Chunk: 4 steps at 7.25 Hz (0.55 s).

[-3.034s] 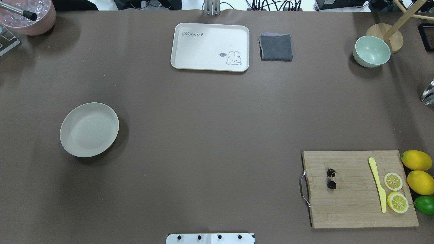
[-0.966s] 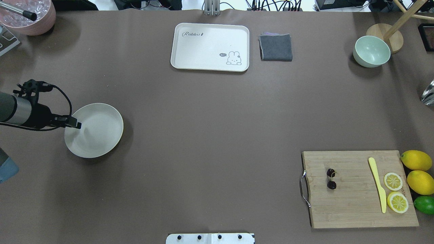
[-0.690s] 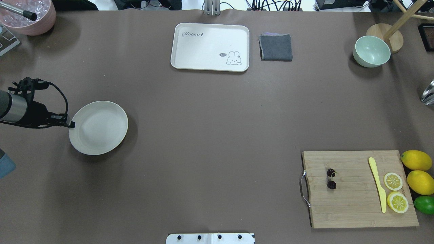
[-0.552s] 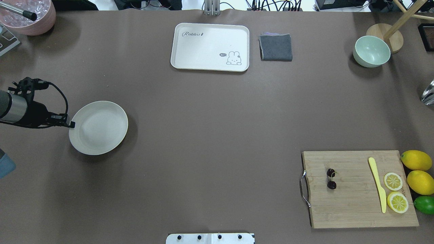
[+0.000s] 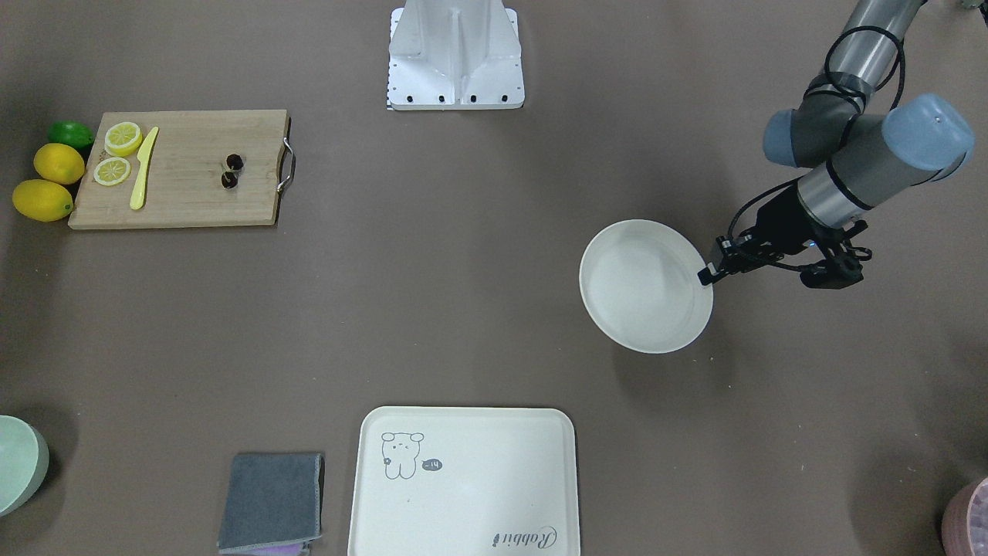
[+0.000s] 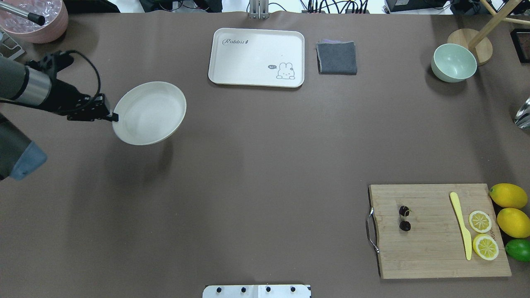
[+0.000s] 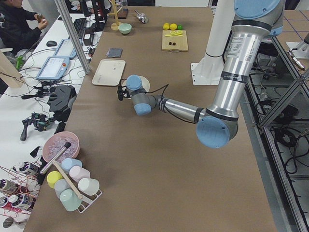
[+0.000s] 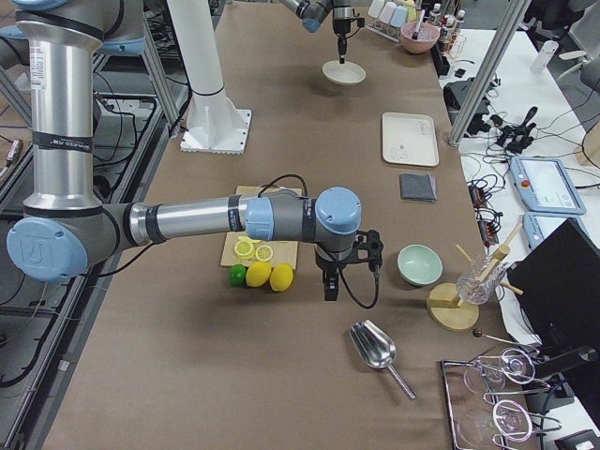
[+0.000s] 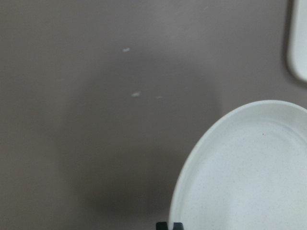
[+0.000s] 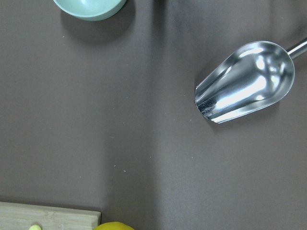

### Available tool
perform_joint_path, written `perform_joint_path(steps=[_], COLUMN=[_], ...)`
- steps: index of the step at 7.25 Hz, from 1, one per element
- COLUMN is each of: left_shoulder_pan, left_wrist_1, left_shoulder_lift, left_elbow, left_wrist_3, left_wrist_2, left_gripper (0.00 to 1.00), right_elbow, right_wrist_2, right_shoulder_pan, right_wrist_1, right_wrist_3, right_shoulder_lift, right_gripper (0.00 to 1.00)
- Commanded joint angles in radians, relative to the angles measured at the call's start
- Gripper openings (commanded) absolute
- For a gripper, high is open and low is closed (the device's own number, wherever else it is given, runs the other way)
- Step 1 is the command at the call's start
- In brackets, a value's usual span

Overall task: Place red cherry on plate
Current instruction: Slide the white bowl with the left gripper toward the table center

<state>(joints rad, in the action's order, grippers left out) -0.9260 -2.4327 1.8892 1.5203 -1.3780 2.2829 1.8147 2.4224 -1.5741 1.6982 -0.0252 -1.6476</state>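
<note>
The red cherry [image 6: 404,218] [image 5: 230,171], two dark fruits on one stem, lies on the left part of the wooden cutting board [image 6: 439,252] at the near right. The cream plate [image 6: 149,113] [image 5: 644,286] [image 9: 249,172] hangs above the table at the far left, with its shadow on the table below. My left gripper [image 6: 114,118] [image 5: 704,274] is shut on the plate's left rim. My right gripper [image 8: 330,292] shows only in the exterior right view, over the table between the lemons and the green bowl. It is open.
A cream tray [image 6: 256,49] and a grey cloth [image 6: 336,58] lie at the far middle. A green bowl [image 6: 454,62] stands far right. Lemons [image 6: 508,195] sit by the board, and lemon slices and a yellow knife [image 6: 461,227] lie on it. A metal scoop [image 10: 244,84] lies further right.
My left arm came in from the left and closed on the plate's rim. It has since lifted the plate and carried it farther away and to the right. The cherry has not moved.
</note>
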Motion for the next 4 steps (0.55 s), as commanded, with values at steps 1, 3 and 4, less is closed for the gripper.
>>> perform_joint_path(steps=[1, 3, 4], left_shoulder_pan=[0.169, 0.279, 0.338], left_wrist_1=[0.11, 0.271, 0.297], left_shoulder_lift=[0.15, 0.218, 0.24], left_elbow=[0.007, 0.079, 0.081], left_wrist_3=[-0.117, -0.153, -0.156], left_wrist_2=[-0.225, -0.368, -0.441], left_gripper=[0.0, 0.0, 0.0], right_elbow=[0.0, 0.002, 0.002], right_wrist_2=[0.001, 0.001, 0.004], right_shoulder_pan=[0.0, 0.008, 0.008], right_wrist_1=[-0.046, -0.06, -0.06], right_wrist_3=[-0.009, 0.004, 0.005], right_shoulder_lift=[-0.009, -0.012, -0.012], right_gripper=[1.0, 1.0, 1.0])
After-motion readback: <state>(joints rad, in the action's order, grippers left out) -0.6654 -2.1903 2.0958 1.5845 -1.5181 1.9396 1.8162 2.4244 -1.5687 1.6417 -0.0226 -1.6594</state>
